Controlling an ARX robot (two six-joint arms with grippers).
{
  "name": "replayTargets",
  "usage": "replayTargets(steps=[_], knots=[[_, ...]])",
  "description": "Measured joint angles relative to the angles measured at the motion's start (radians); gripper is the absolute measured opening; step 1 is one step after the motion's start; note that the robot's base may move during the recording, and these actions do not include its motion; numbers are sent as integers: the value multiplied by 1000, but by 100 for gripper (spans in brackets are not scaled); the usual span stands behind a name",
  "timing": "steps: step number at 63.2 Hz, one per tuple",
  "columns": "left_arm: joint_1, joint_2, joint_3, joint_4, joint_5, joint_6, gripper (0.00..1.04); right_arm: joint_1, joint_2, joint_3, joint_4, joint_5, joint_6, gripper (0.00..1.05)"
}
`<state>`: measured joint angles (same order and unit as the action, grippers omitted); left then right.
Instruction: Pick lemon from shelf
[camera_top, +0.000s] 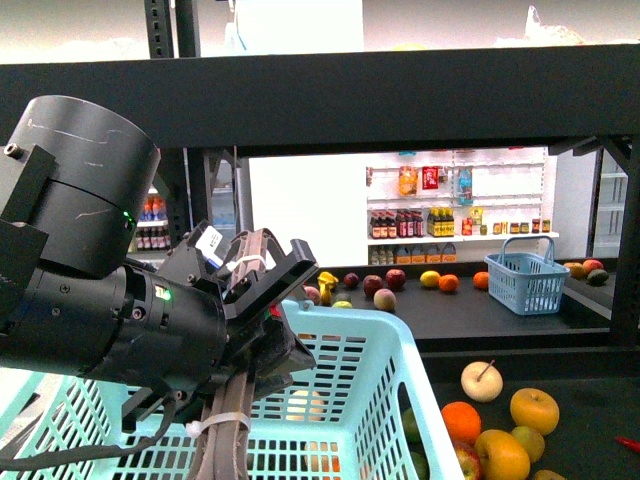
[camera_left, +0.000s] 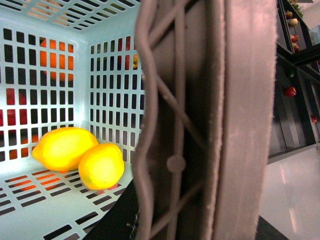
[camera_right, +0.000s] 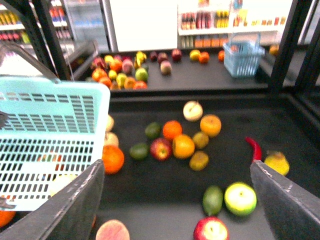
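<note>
1. Dark matte decking of the black metal shelf (camera_right: 160, 200) is carrying scattered round fruit, and a slotted pale-blue plastic basket (camera_top: 365, 350) is sitting on it.
2. Two glossy, dimpled lemons (camera_left: 62, 148) are lying touching on the basket floor, just beside the ribbed grey finger (camera_left: 200, 120) of the left claw (camera_top: 235, 420), which is hanging inside the basket; I cannot tell its spread.
3. Empty, the right claw (camera_right: 176, 170) is gaping wide above the fruit; a yellow, knobbed lemon-like fruit (camera_right: 276, 163) is lying close to one of its fingers, beside a red chili (camera_right: 254, 148).

Black shelf (camera_right: 165, 192) bears scattered fruit (camera_right: 183, 146) and basket (camera_right: 50, 125).
</note>
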<state>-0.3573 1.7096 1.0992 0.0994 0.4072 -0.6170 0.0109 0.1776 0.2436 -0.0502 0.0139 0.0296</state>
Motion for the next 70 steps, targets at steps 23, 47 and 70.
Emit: replayTargets(steps=[23, 47, 70], knots=[[0, 0, 0, 0, 2, 0, 27, -8, -92, -145, 32, -12, -21, 13], [0, 0, 0, 0, 1, 0, 27, -8, -127, -191, 42, -12, -26, 3], [0, 0, 0, 0, 0, 0, 27, -9, -171, -228, 48, -14, -26, 3]])
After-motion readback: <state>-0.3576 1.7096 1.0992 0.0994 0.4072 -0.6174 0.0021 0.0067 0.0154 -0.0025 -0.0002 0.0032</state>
